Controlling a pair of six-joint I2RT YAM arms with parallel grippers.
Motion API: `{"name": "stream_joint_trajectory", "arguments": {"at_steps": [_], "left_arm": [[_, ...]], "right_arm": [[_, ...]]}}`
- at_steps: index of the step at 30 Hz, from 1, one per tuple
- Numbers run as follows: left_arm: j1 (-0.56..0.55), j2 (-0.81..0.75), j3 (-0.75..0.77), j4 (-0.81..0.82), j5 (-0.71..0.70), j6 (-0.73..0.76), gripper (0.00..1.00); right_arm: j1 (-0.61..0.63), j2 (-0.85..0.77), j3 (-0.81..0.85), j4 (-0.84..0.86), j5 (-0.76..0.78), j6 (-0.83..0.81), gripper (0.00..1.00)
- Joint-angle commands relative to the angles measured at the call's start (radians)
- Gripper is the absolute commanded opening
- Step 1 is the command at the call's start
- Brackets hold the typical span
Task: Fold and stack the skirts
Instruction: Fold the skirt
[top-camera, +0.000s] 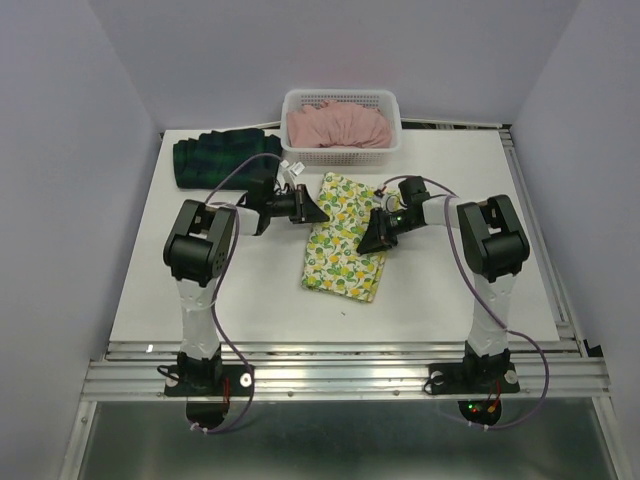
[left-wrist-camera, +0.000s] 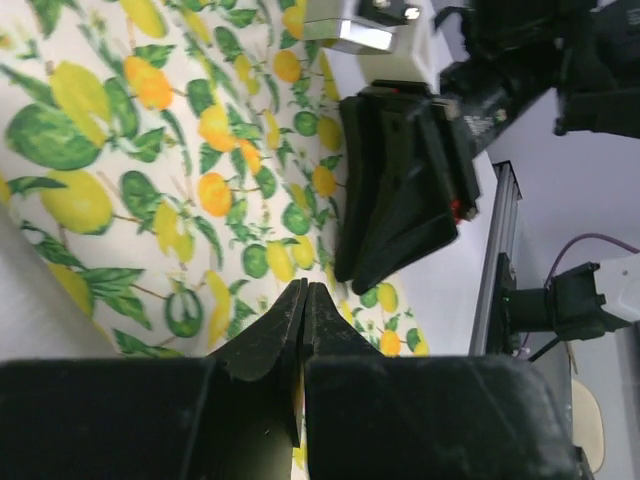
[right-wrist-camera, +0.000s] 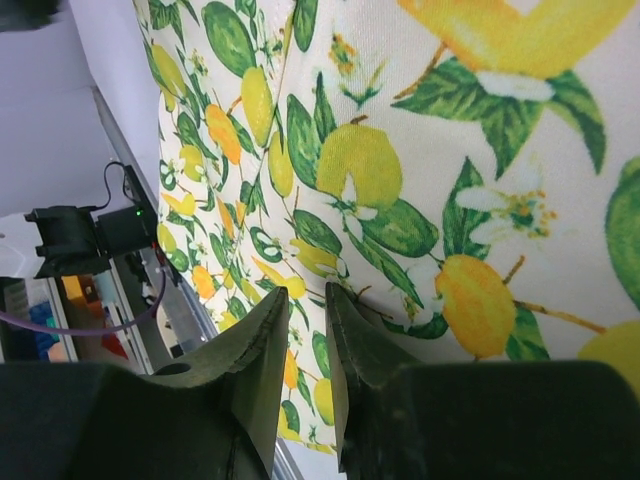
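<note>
The lemon-print skirt (top-camera: 345, 238) lies folded in a long strip at the table's middle. My left gripper (top-camera: 318, 212) hovers over its left edge; in the left wrist view (left-wrist-camera: 305, 288) the jaws are pressed together over the print (left-wrist-camera: 150, 150), with no cloth seen between the tips. My right gripper (top-camera: 366, 245) rests on the skirt's right side; in the right wrist view (right-wrist-camera: 308, 292) its jaws stand a narrow gap apart, the right tip touching the cloth (right-wrist-camera: 420, 160). The plaid skirt (top-camera: 222, 160) lies folded at the back left. The pink skirt (top-camera: 338, 125) is bunched in the basket.
The white lattice basket (top-camera: 342, 154) stands at the back centre, just behind the lemon skirt. The right gripper (left-wrist-camera: 352, 272) shows close ahead in the left wrist view. A metal rail (top-camera: 530, 230) runs along the table's right edge.
</note>
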Motion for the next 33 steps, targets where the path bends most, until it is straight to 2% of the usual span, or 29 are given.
{"name": "stream_joint_trajectory", "arguments": {"at_steps": [1, 4, 6, 8, 10, 11, 12, 13, 14, 15, 17, 18, 20, 21, 23, 25, 27, 29, 33], "left_arm": [[0.007, 0.111, 0.036, 0.021, -0.025, -0.039, 0.1], [0.02, 0.196, 0.07, 0.014, -0.074, -0.094, 0.09], [0.032, 0.231, 0.088, 0.014, -0.059, -0.158, 0.1], [0.03, 0.208, 0.081, 0.014, -0.047, -0.142, 0.15], [0.029, 0.122, 0.059, -0.02, -0.033, -0.09, 0.25], [0.029, 0.084, 0.058, -0.066, -0.03, -0.047, 0.3], [0.029, 0.0, 0.076, -0.225, -0.047, 0.107, 0.37], [0.026, -0.043, 0.09, -0.314, -0.068, 0.212, 0.39], [0.011, -0.094, 0.105, -0.401, -0.132, 0.427, 0.44], [-0.003, -0.197, 0.099, -0.542, -0.172, 0.543, 0.47], [-0.04, -0.31, 0.066, -0.641, -0.273, 0.75, 0.51], [-0.096, -0.417, 0.011, -0.717, -0.389, 0.944, 0.53], [-0.172, -0.517, -0.058, -0.764, -0.519, 1.108, 0.53], [-0.236, -0.609, -0.139, -0.776, -0.618, 1.215, 0.54], [-0.287, -0.695, -0.219, -0.766, -0.668, 1.291, 0.54], [-0.344, -0.798, -0.333, -0.72, -0.731, 1.337, 0.61], [-0.452, -0.839, -0.413, -0.68, -0.813, 1.371, 0.62], [-0.546, -0.832, -0.441, -0.664, -0.872, 1.362, 0.62], [-0.64, -0.736, -0.45, -0.621, -0.922, 1.328, 0.63]], "right_arm": [[0.005, 0.091, -0.033, -0.059, 0.271, -0.124, 0.29], [0.005, 0.093, -0.033, -0.068, 0.276, -0.138, 0.29], [0.005, 0.09, -0.033, -0.071, 0.283, -0.15, 0.3], [0.005, 0.087, -0.032, -0.08, 0.285, -0.154, 0.3], [0.005, 0.076, -0.028, -0.085, 0.283, -0.161, 0.3], [0.005, 0.072, -0.03, -0.085, 0.279, -0.16, 0.3], [0.005, 0.067, -0.03, -0.083, 0.274, -0.155, 0.3], [0.005, 0.065, -0.028, -0.085, 0.271, -0.15, 0.31], [0.005, 0.062, -0.025, -0.083, 0.267, -0.15, 0.31], [0.005, 0.061, -0.025, -0.085, 0.267, -0.149, 0.32], [0.005, 0.059, -0.018, -0.083, 0.262, -0.143, 0.33], [0.005, 0.052, -0.015, -0.082, 0.257, -0.137, 0.34], [0.005, 0.038, -0.004, -0.08, 0.242, -0.124, 0.36], [0.005, 0.023, 0.001, -0.08, 0.234, -0.106, 0.38], [0.005, 0.004, 0.016, -0.08, 0.193, -0.075, 0.39], [0.005, -0.033, 0.039, -0.069, 0.161, -0.023, 0.41], [0.005, -0.053, 0.063, -0.069, 0.141, -0.002, 0.41], [0.005, -0.079, 0.08, -0.072, 0.145, 0.001, 0.42], [0.005, -0.086, 0.123, -0.072, 0.132, 0.018, 0.43]]}}
